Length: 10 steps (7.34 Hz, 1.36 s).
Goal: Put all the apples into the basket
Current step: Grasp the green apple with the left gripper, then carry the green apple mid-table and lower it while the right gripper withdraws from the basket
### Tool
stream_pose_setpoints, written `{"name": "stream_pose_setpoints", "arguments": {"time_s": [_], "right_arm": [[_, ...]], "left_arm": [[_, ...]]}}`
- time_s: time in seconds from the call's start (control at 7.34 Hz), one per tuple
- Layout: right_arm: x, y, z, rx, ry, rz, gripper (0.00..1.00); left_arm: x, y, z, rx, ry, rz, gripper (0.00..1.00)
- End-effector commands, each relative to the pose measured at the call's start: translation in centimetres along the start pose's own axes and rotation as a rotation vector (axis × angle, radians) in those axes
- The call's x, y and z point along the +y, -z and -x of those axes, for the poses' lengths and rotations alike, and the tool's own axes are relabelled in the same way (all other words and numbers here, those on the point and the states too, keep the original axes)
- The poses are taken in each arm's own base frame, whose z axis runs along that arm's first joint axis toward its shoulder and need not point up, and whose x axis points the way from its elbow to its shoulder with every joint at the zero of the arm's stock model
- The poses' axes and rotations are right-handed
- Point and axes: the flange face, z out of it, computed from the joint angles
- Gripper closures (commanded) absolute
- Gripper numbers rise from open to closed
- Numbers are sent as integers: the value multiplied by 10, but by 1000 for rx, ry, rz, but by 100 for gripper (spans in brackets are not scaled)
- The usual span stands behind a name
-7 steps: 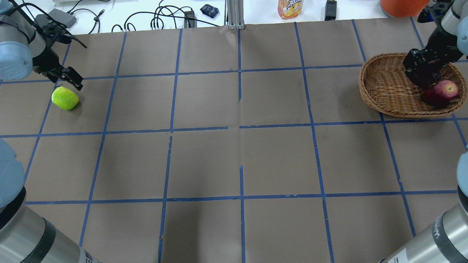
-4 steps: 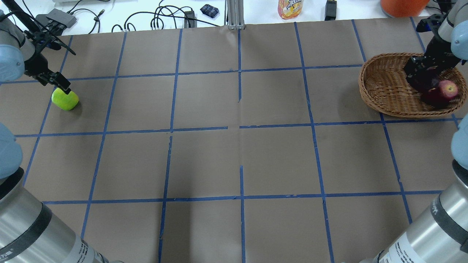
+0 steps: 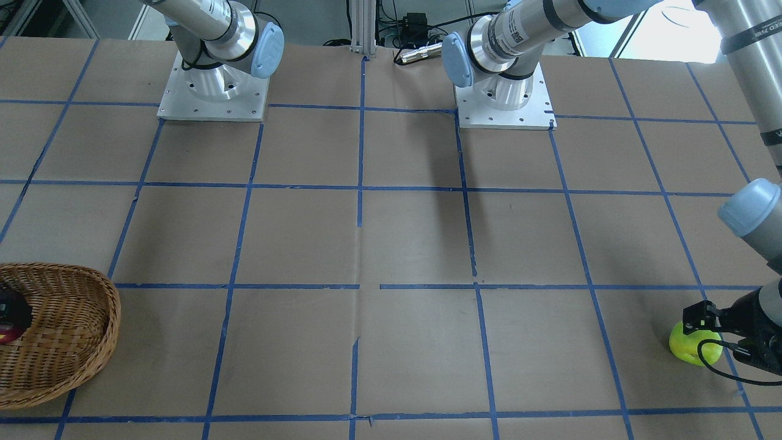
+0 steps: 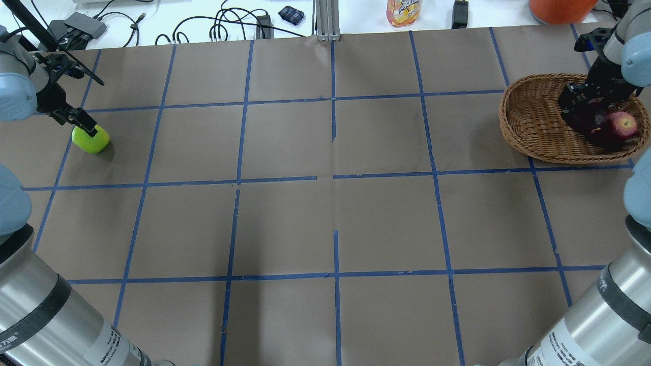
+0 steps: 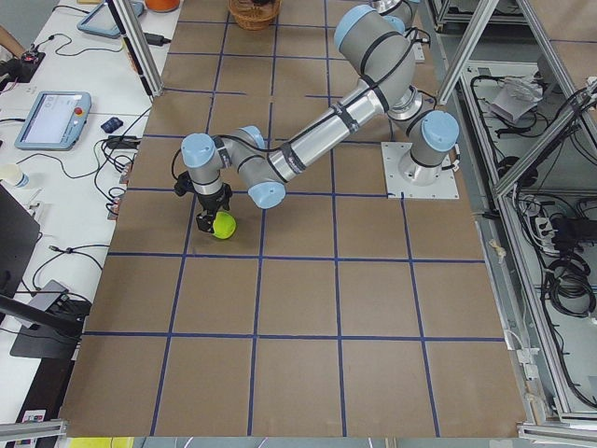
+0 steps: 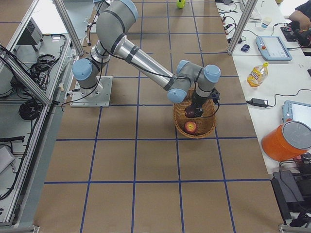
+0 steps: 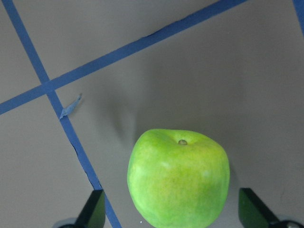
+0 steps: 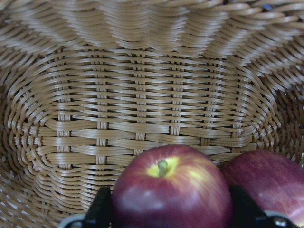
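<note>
The yellow-green apple (image 4: 92, 140) lies on the table at the far left, also seen in the front view (image 3: 687, 349). My left gripper (image 4: 84, 127) is open, with a finger on each side of the apple (image 7: 178, 180) and a gap at both. The wicker basket (image 4: 529, 132) stands at the far right. My right gripper (image 4: 585, 113) is inside it, shut on the dark maroon apple (image 8: 166, 190). The red apple (image 4: 621, 124) lies in the basket (image 8: 142, 95) beside it, also seen in the right wrist view (image 8: 273, 180).
Brown paper with a blue tape grid (image 4: 333, 175) covers the table. Cables, a drink pouch (image 4: 403, 11) and an orange tub (image 4: 559, 9) lie past the far edge. The arm bases (image 3: 211, 91) stand at the robot's side.
My left gripper has come down from beside the green apple to straddle it. My right gripper has moved down into the basket with the dark apple.
</note>
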Motion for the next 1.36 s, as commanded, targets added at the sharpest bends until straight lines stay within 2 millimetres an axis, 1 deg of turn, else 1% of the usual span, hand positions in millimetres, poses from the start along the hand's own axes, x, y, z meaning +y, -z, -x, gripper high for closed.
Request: {"name": "stream_pose_setpoints", "arguments": {"time_s": [0.0,0.14,0.27,0.41,0.54,0.68,0.82,0.95,1.09,1.23], "right_arm": [[1,3,0,-1,0,2,0],[4,8,2,-20,4,31,0],[13,35,12,-26,8,37,0],[28,68,27,-46,0,46,0],[30,93,57,-63,29,25,0],[32,111,91,-68,18,27,0],[40,129,120,-67,-8,26,0],[45,148,151,-95,27,14,0],[48,156,167,-127,-11,1,0],[48,151,169,-130,-27,12,0]], "left_arm": [[-1,-10,0,9,2,0,0],[-1,-24,-3,23,10,6,0],[-1,-29,-3,29,2,11,0],[-1,-30,-3,32,0,10,0],[0,-41,-5,46,0,19,0],[-1,-48,-5,84,7,-9,0],[1,-49,-1,90,13,-19,11],[0,-31,3,67,20,-18,79],[-6,-18,-8,72,15,-12,95],[-4,8,-32,145,90,35,95]]}}
